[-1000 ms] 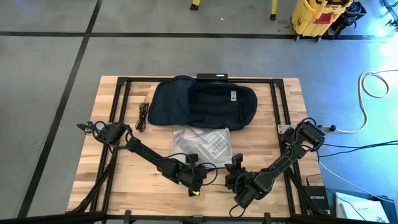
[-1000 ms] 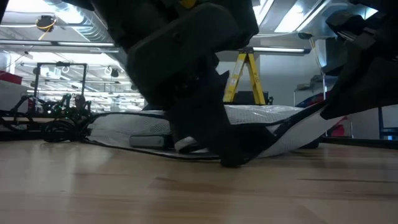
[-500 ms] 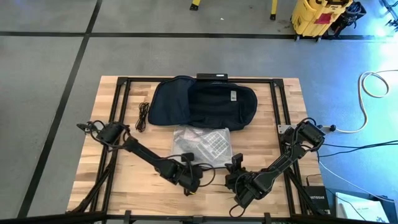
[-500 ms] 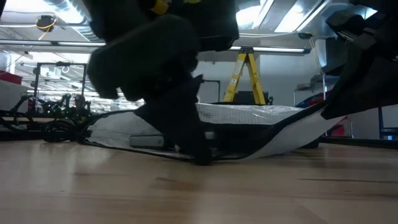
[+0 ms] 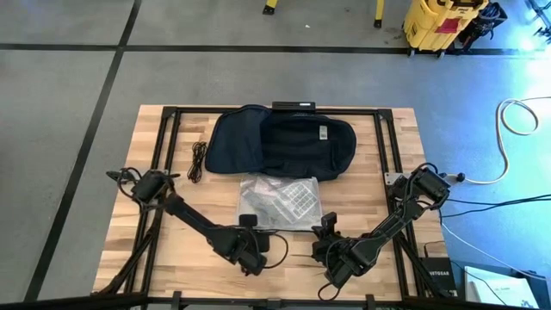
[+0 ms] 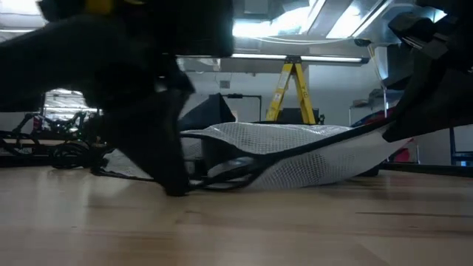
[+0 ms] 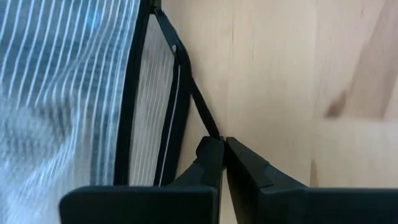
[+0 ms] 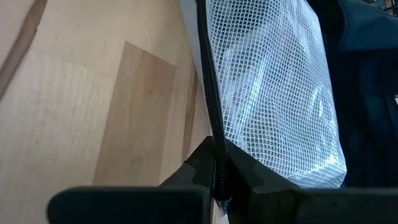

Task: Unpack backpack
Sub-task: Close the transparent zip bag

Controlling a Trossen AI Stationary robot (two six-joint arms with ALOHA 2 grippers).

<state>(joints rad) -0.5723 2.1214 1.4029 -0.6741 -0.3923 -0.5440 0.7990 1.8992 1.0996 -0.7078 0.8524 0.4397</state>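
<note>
A black cable point(image 5: 197, 160) lies near the bench's point(image 5: 129, 215) left edge. The left gripper point(image 5: 251, 258), fingers pinched on the mesh pouch's point(image 5: 280, 202) black edging, has moved toward the left edge since earlier. The right gripper point(image 5: 328, 226) clamps the pouch's zipper edge. The backpack point(image 5: 284, 142) lies open at the back edge; pouch and cable are out, the rest unseen
</note>
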